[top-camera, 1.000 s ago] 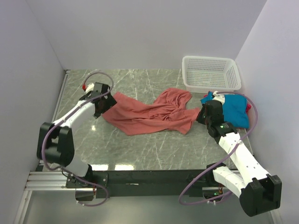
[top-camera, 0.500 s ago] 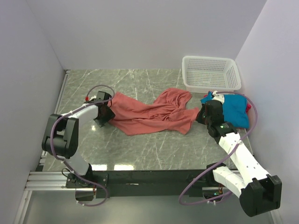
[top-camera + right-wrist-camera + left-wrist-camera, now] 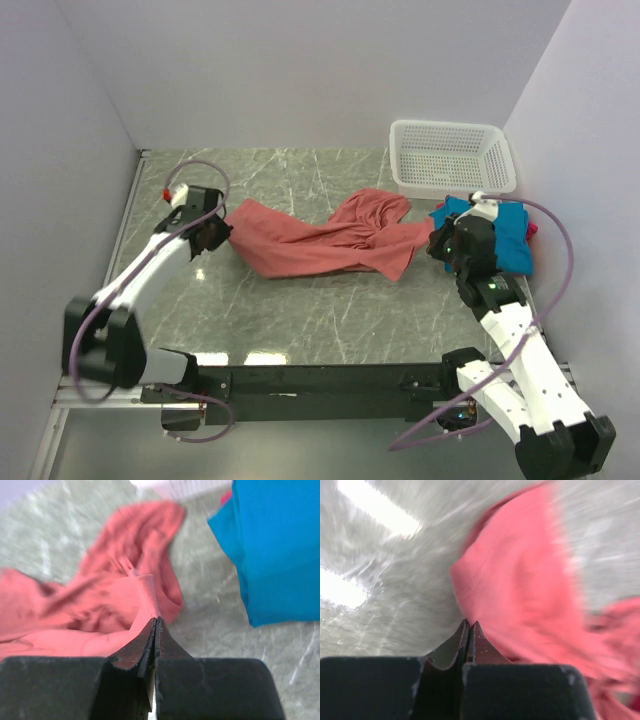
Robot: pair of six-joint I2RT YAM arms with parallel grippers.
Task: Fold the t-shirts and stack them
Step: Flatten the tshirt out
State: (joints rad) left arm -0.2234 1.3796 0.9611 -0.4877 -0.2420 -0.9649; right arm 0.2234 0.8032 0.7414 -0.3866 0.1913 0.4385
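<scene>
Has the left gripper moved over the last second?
Yes. The left gripper has shifted slightly left, away from the basket, toward the table edge on that side, dragging the red shirt along.

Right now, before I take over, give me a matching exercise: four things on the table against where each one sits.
Things:
1. red tee
2. blue tee
3. basket
4. magenta tee

Places:
A. far right corner
B. centre, pinched between left gripper and right gripper
C. a sliver at the blue tee's right edge
D. right side, just in front of the basket

Pairs: 1-B, 2-D, 3-A, 4-C
</scene>
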